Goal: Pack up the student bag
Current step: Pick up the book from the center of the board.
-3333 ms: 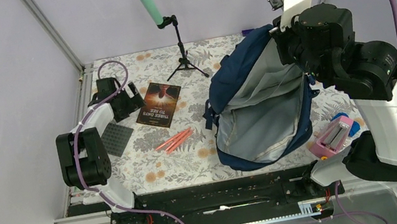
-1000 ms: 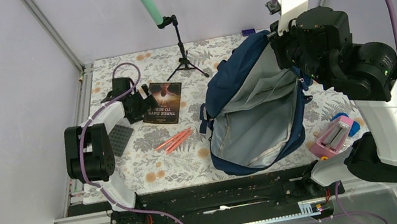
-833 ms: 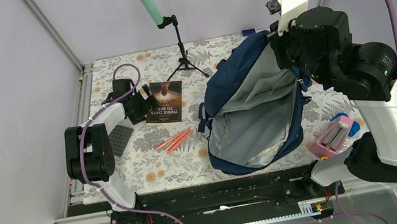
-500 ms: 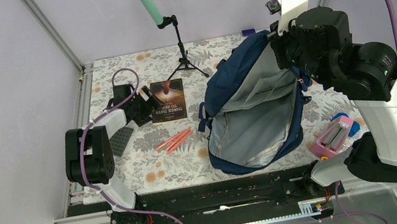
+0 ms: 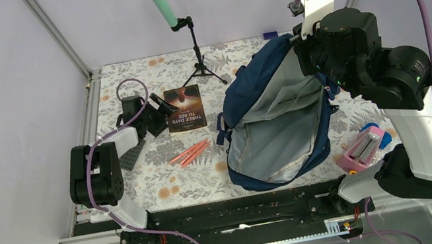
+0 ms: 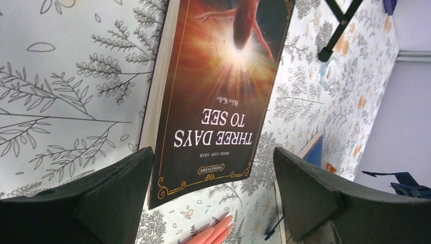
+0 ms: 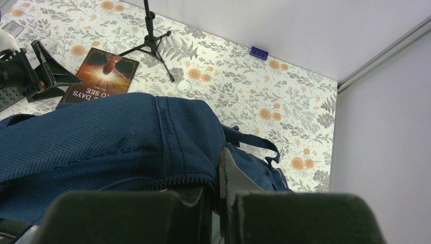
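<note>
The student bag [image 5: 273, 118], navy with a pale grey lining, lies unzipped and gaping at the table's right centre. My right gripper [image 5: 305, 46] is shut on its upper rim and holds it up; the right wrist view shows the zipper edge of the bag [image 7: 127, 137] pinched in the right gripper [image 7: 218, 198]. My left gripper [image 5: 163, 109] stands open low over the table, at the left edge of a dark book [image 5: 185, 108]. In the left wrist view the book's [image 6: 223, 86] near end lies across the span of the left gripper [image 6: 212, 152]. Pink pens [image 5: 190, 154] lie in front of the book.
A black tripod [image 5: 199, 58] with a green cylinder stands at the back centre. A grey studded plate [image 5: 128, 152] lies under the left arm. A pink and blue item [image 5: 365, 148] sits by the right arm's base. A small purple brick [image 7: 258, 52] lies at the far edge.
My left gripper has moved right to the book, which has slid right and turned squarer. Its jaws have narrowed a little. The bag shifted slightly left earlier on; the right gripper keeps its hold.
</note>
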You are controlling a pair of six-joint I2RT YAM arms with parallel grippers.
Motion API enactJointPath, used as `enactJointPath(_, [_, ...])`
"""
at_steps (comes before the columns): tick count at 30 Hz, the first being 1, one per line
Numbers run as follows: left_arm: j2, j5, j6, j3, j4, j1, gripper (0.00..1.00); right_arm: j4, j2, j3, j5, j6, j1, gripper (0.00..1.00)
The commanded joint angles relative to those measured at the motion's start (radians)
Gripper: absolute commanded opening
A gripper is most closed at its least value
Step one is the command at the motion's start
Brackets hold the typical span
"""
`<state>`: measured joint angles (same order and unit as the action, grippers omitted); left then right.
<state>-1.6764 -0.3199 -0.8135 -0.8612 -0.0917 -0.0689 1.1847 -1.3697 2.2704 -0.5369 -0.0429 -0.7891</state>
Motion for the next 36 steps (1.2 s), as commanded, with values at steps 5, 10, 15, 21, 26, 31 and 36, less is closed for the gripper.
enactJointPath(5, [0.021, -0.056, -0.071, 0.032, -0.206, 0.0, 0.83, -0.164, 0.016, 0.057, -0.02, 0.026, 0.001, 0.0])
enactJointPath(10, [-0.011, -0.076, -0.082, 0.03, -0.225, -0.002, 0.82, -0.152, 0.003, 0.081, -0.016, 0.026, 0.001, 0.0])
enactJointPath(15, [-0.033, -0.097, -0.119, 0.051, -0.301, -0.004, 0.78, -0.152, -0.004, 0.083, -0.015, 0.026, 0.001, 0.0])
enactJointPath(21, [-0.066, -0.101, -0.13, 0.032, -0.305, -0.024, 0.77, -0.152, -0.007, 0.092, -0.014, 0.026, 0.001, 0.0])
enactJointPath(26, [-0.086, -0.097, -0.164, 0.039, -0.365, -0.049, 0.77, -0.152, -0.008, 0.091, -0.014, 0.026, 0.0, 0.0])
enactJointPath(31, [-0.097, -0.08, -0.193, 0.044, -0.421, -0.075, 0.75, -0.152, -0.009, 0.089, -0.015, 0.025, 0.001, 0.0])
enactJointPath(36, [-0.112, -0.054, -0.213, 0.045, -0.459, -0.091, 0.74, -0.152, -0.006, 0.088, -0.018, 0.023, 0.001, 0.0])
